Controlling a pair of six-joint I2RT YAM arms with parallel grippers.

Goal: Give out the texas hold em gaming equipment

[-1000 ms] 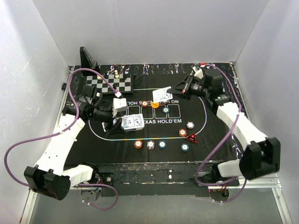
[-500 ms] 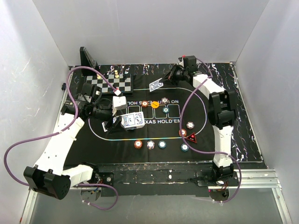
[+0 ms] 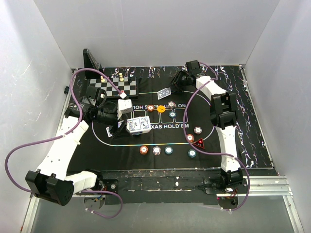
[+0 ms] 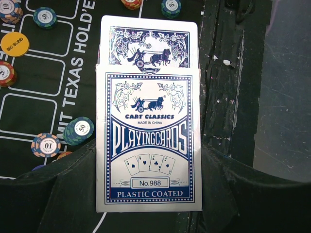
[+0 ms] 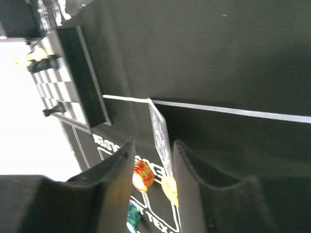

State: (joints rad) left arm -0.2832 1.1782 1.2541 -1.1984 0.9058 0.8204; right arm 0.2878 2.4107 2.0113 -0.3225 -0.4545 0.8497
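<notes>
Blue card box [image 4: 148, 145] clamped by left gripper [image 3: 125, 127] at 9 o'clock of mat [image 3: 109, 143], right gripper [image 3: 176, 83] jaws parted at 12 o'clock, loose card [image 5: 160, 138] seen between them, chip row [image 3: 156, 150] laid at 6 o'clock

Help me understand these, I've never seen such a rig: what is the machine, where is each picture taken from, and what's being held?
Two white robot arms, each ending in a two-finger gripper, stand at a table. One picture looks down from above; the other two come from wrist cameras. On a black poker mat lie chips, a yellow disc and a red triangular marker; a chessboard sits far left. The left gripper is shut on a box of playing cards. One card stands on edge between the right gripper's parted fingers.
</notes>
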